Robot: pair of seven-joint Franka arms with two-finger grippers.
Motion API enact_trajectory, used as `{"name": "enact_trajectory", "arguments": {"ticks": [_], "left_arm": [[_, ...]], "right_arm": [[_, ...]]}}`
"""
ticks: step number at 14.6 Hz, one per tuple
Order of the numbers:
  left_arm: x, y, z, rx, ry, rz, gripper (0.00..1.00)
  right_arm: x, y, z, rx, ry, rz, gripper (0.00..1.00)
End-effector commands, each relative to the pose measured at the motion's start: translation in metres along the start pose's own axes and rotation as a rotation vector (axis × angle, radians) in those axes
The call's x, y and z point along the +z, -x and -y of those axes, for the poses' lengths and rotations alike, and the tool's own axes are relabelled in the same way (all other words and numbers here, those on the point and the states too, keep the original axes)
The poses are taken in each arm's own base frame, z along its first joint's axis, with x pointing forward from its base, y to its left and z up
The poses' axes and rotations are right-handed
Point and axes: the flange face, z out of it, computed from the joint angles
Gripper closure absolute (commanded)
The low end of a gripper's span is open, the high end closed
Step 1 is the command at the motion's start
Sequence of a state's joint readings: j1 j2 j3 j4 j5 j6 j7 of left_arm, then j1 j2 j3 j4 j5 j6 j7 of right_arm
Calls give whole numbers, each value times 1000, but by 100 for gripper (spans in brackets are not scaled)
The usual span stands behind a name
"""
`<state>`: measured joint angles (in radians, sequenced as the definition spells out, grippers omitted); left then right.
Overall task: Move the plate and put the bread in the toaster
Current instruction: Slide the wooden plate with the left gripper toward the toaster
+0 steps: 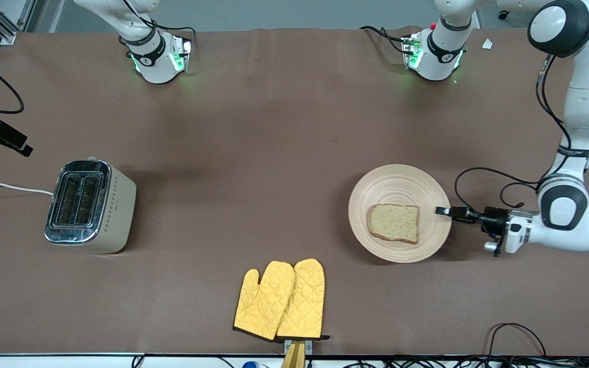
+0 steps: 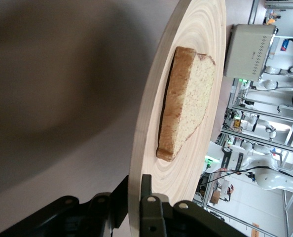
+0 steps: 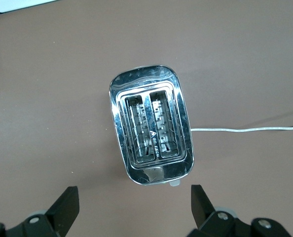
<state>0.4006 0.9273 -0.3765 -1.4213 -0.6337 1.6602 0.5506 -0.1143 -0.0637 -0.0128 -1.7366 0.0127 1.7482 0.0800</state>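
Near plate (image 1: 402, 179), yellow oven mitts (image 1: 280, 300).

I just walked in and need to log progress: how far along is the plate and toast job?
Early stage. Nothing is finished: the toaster slots are empty and the bread lies on the plate. In hand: the left gripper is clamped on the plate's rim. The right gripper hangs open over the toaster. Left: move the plate, then load the bread.

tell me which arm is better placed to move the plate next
Left. Its claw is at the rim of the round pale wooden plate, fingers straddling the edge. The right claw is open over the chrome-topped beige toaster.
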Motion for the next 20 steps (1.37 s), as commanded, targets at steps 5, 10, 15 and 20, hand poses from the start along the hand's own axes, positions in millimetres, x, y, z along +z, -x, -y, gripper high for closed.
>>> {"name": "enact_trajectory", "arguments": {"ticks": [5,10,15,20], "left_arm": [[114,-48,-57,28,84,-28,100],[220,-68,-112,-14,106,-42,100],[314,-73,-131,-73,76,-98,100],[353,-72,-130,-78,37,-129,100]], "right_arm": [[4,4,-1,16,3,35,0],[3,4,1,11,2,31,0],[-1,3,-3,11,10,19,0],[-1,1,-1,8,10,12,0]]}}
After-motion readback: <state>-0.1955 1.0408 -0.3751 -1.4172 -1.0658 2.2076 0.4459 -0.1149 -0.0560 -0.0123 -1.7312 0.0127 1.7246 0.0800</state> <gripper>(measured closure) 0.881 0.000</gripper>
